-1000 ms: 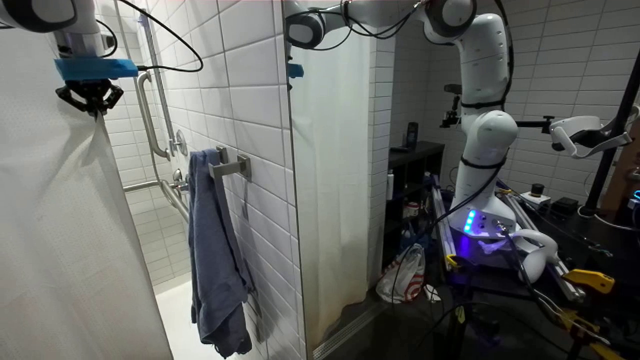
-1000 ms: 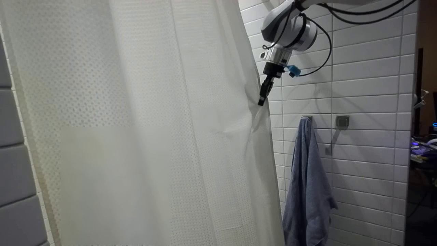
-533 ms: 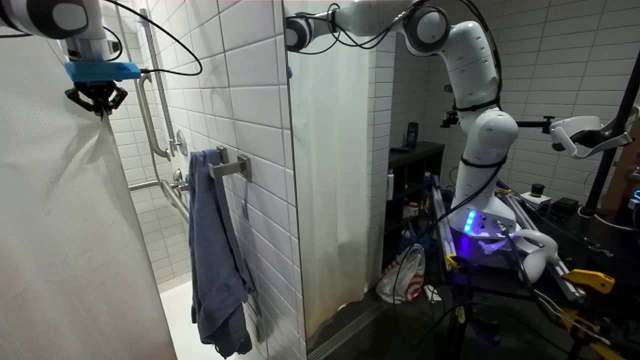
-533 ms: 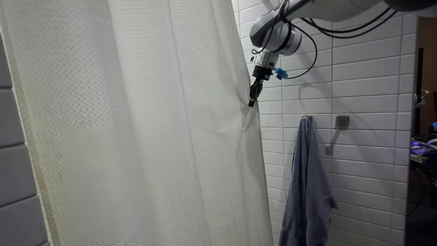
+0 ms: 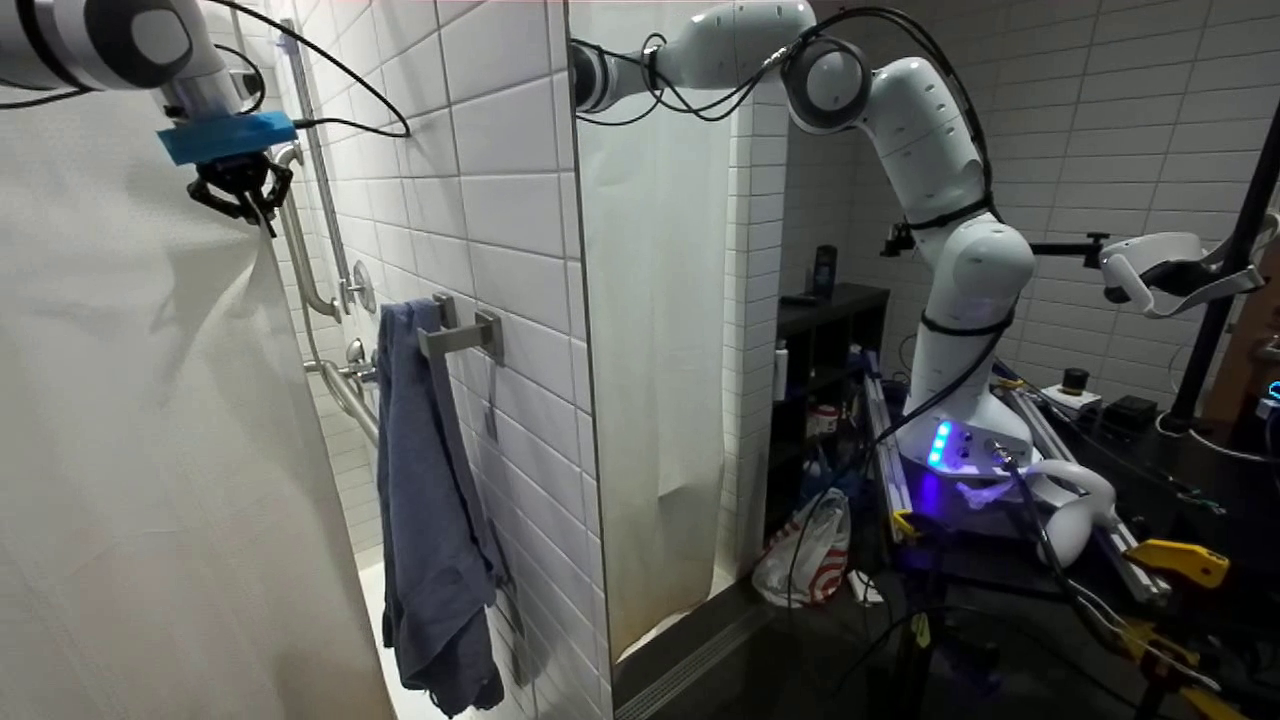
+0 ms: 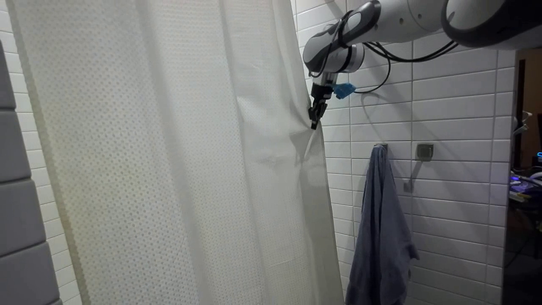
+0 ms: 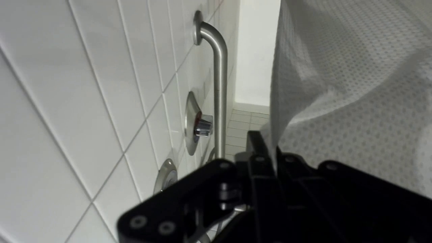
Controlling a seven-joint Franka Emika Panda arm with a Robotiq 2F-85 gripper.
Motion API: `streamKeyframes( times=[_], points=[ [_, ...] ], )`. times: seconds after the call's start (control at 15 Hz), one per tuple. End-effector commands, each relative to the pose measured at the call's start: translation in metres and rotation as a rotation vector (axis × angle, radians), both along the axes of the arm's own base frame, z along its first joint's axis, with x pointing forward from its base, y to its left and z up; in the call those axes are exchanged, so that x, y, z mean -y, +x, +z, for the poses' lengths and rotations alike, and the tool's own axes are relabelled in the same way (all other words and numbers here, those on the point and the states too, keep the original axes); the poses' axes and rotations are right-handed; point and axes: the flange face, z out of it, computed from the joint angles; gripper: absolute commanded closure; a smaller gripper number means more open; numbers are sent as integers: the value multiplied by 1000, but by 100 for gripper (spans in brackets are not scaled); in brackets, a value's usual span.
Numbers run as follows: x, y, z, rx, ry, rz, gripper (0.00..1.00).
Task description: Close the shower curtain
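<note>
The shower curtain is a tall cream-white sheet with soft vertical folds. It fills the left of both exterior views. My gripper is shut on its free edge, and the fabric is pulled into creases below the fingertips. In an exterior view the gripper points down at the curtain's right edge. In the wrist view a thin fold of the curtain runs between the two black fingers. A strip of shower shows between the curtain's edge and the tiled wall.
A blue-grey towel hangs from a hook on the white tiled wall, which also shows in the wrist view. A metal grab bar and shower valve stick out from the wall. A mirror reflects the arm.
In an exterior view the gripper and curtain edge moved right, narrowing the shower gap beside the towel, and the gripper tilted slightly. In an exterior view the curtain's left edge also shifted right.
</note>
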Motion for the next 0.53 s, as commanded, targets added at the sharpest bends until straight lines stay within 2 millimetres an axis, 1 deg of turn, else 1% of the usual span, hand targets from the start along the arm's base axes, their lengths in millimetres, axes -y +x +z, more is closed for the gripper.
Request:
streamKeyframes(
  times=[0.0,0.47],
  points=[
    [7,12,6,28,-108,-77,100],
    [18,21,0,46,-277,-188,100]
  ],
)
